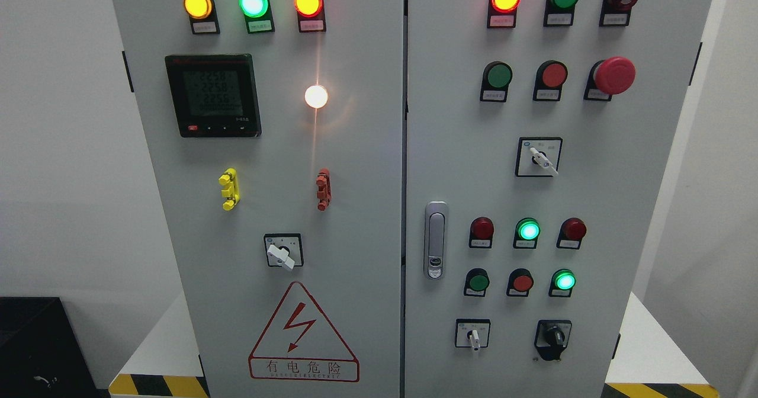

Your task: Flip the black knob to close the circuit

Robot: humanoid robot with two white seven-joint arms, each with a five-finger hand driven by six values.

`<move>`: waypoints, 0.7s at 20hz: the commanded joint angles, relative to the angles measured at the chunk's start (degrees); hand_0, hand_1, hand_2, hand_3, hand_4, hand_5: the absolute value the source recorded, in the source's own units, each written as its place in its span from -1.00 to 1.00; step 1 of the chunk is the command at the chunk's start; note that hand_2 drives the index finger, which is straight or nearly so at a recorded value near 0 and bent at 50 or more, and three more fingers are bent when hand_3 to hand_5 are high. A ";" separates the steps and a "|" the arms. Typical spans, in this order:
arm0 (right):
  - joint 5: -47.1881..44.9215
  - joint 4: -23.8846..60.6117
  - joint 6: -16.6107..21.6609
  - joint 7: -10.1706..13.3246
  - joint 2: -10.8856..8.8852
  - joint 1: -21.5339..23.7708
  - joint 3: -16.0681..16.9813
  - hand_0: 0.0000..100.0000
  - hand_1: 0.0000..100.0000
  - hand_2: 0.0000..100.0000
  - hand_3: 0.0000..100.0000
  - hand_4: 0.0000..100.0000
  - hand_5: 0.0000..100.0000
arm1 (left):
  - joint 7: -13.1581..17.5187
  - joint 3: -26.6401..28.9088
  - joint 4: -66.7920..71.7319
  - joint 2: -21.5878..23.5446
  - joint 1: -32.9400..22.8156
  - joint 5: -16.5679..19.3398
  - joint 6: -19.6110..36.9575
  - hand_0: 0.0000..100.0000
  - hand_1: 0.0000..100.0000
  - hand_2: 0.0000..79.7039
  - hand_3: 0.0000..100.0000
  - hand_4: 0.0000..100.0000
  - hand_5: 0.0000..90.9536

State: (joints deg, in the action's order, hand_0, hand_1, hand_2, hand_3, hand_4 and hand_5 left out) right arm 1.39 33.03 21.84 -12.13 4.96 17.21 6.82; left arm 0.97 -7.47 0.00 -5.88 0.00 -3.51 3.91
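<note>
Cabinet (355, 149): I see two grey doors carrying lamps, buttons, switches
Black knob (555, 336): lower right of right door, untouched
Hands: neither in my view, grip state unknown

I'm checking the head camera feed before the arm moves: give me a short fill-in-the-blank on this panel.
1. The black knob sits at the bottom ____ corner of the right door.
2. The mushroom-shaped emergency button is coloured ____.
3. The warning triangle is on the ____ door.
4. The number of robot hands in view is ____.

Missing words: right; red; left; zero
</note>
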 commanded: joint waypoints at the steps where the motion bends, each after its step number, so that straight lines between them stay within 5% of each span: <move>1: 6.42 21.97 -0.31 3.86 0.32 0.63 0.04 -1.00 -0.83 0.02 0.49 0.34 0.05 | 0.00 0.00 -1.32 -0.01 -1.23 0.00 0.05 -0.76 0.11 -1.00 -1.00 -1.00 -1.00; 6: 15.83 33.83 -0.57 6.86 0.40 3.18 0.91 -1.00 -0.84 0.14 0.65 0.48 0.28 | 0.00 0.00 -1.32 -0.01 -1.23 0.00 0.05 -0.76 0.11 -1.00 -1.00 -1.00 -1.00; 14: 21.80 49.58 -6.02 12.21 0.93 5.55 0.30 -1.00 -0.91 0.56 0.92 0.67 0.69 | 0.00 0.00 -1.32 -0.01 -1.23 0.00 0.05 -0.76 0.11 -1.00 -1.00 -1.00 -1.00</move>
State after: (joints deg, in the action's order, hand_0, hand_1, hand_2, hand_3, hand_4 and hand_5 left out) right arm 17.60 61.23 16.57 -1.84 5.48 21.34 7.15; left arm 0.97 -7.47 0.00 -5.88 0.00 -3.52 3.91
